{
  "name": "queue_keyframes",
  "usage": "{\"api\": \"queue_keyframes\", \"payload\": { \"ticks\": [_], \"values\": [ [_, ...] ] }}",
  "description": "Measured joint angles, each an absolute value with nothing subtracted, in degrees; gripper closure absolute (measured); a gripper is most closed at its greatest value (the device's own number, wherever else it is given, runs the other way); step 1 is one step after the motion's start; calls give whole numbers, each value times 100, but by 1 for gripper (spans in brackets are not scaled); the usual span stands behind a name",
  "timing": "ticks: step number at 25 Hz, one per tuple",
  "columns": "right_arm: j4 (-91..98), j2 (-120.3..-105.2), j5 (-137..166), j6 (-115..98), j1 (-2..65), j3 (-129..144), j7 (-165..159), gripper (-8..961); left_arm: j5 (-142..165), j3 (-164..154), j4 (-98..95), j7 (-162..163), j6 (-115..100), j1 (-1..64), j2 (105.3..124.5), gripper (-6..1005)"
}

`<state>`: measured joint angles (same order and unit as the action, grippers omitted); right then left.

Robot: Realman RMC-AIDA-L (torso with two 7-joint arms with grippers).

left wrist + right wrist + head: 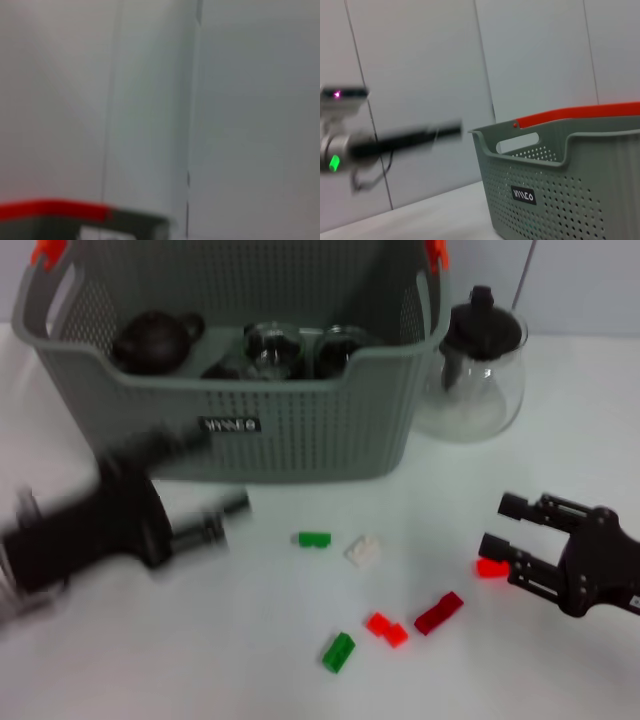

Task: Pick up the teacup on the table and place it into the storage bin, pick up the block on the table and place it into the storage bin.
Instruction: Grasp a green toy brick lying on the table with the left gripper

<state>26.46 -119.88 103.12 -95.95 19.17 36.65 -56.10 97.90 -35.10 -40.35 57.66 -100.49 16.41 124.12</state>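
table: white top (pixel 300 680), everything sits on it

storage bin: big grey perforated basket (pixel 300 430) at the back, a bit left of centre, long axis running left to right, label side facing the robot. orange clips on the handles up at both top corners. inside there's a dark round teapot (pixel 155 340) on the left and a couple of glassy cups (pixel 275 348) next to it, can't make out more than that. right wrist view catches the bin from the side (pixel 560 180) with its orange rim strip and the black label

glass pitcher: clear with a black lid (pixel 478 365), standing upright just beside the bin's right end

left gripper: blurry black shape (pixel 215 525) well above the table in front of the bin's left half, arm coming in from the left edge and pointing right-ish across the table. can't tell how far its fingers are spread or if it's got anything

right gripper: (pixel 500 530) over the table at the right, arm coming in from the right edge, fingers pointing left and spread apart with nothing between them. lower finger overlaps a red block (pixel 491 567) in the head view, but is high above it

blocks: scattered in front of the bin, all on the table. green one (pixel 314 539) lying left-right, white one (pixel 363 550) just beside it, dark red one (pixel 438 612) angled, bright red one (pixel 386 628) next to that, another green one (pixel 339 651) nearest the robot, tilted diagonal
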Motion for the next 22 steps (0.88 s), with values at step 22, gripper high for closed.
{"api": "queue_keyframes", "payload": {
  "ticks": [22],
  "values": [
    [2645, -11988, 10337, -9642, 1899, 3665, -5625, 359, 11107, -3504, -479, 1560, -7933, 1893, 12471, 454]
  ]
}}
